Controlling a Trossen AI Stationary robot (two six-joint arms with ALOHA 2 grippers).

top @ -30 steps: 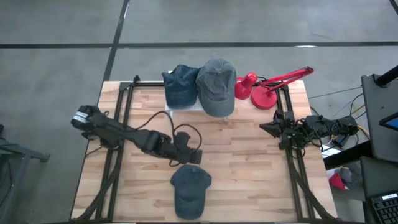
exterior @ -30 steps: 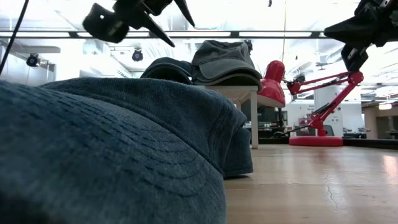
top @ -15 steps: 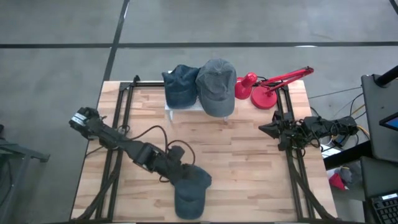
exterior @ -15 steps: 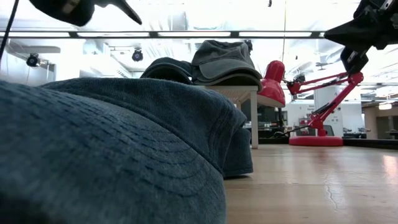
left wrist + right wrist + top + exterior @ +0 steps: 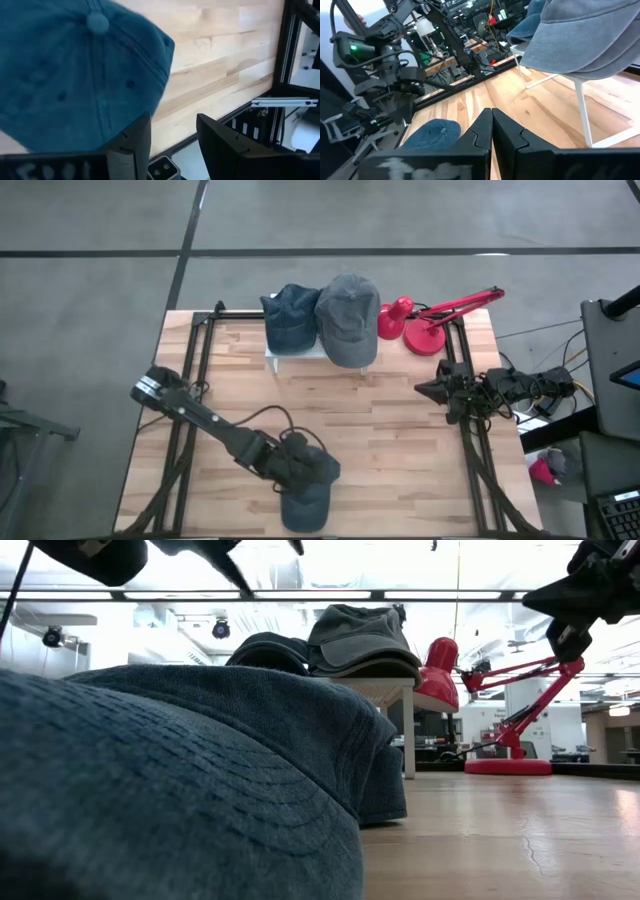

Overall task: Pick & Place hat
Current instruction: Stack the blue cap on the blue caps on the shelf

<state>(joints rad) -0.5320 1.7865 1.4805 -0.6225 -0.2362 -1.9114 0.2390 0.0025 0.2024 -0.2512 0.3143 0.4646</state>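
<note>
My dark left gripper (image 5: 305, 467) hangs open-fingered over the table's (image 5: 400, 430) front; my dark right gripper (image 5: 428, 389), fingers together, waits at its right edge.

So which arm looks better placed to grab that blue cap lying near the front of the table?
The left. Its gripper is right over the blue cap, fingers apart beside the crown. The right gripper waits shut at the table's right edge, far from it.

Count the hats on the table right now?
3. A dark blue hat and a grey hat sit on the white stand at the far edge; a blue hat lies near the front edge, under the left gripper.
</note>
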